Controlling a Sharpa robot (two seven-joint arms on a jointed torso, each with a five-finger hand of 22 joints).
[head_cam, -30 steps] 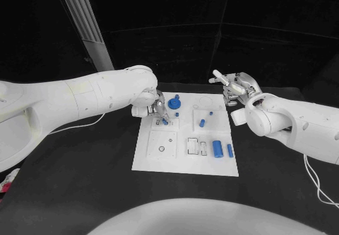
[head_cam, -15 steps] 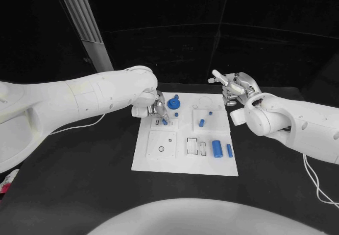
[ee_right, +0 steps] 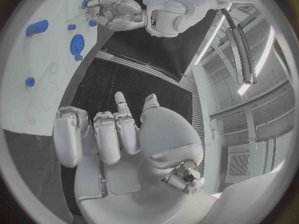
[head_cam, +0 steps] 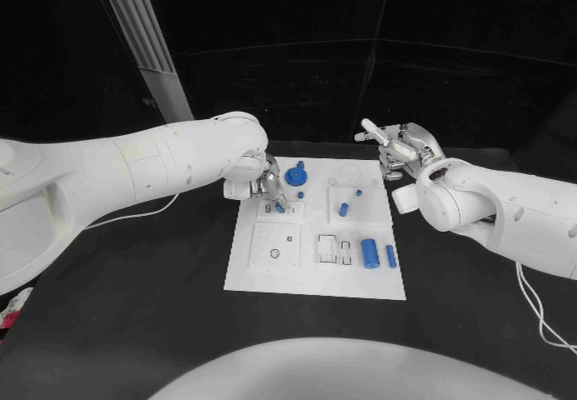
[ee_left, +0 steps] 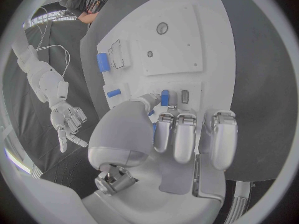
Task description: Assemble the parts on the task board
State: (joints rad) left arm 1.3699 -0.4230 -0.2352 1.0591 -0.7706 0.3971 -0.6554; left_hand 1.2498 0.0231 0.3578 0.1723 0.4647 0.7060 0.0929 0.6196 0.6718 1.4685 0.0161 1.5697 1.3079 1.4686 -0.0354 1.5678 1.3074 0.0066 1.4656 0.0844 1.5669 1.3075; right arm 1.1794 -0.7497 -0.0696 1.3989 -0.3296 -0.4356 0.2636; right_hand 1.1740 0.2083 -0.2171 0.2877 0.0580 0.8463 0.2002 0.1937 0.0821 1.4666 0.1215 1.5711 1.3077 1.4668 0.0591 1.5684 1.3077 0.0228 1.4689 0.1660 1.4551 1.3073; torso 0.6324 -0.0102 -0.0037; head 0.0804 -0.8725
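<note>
Left hand point(head_cam: 267, 182) pinches a blue part point(ee_left: 165, 97) over the board point(head_cam: 315, 275). Right hand point(head_cam: 399, 152) hovers beside the board, fingers spread, empty.

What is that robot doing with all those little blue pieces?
It is putting small blue parts together on a white task board on the black table. Its left hand is down over the board's far left corner, fingers at a small blue part there. Its right hand hovers beside the board's far right corner, holding nothing. A blue cylinder and other parts lie on the board.
</note>
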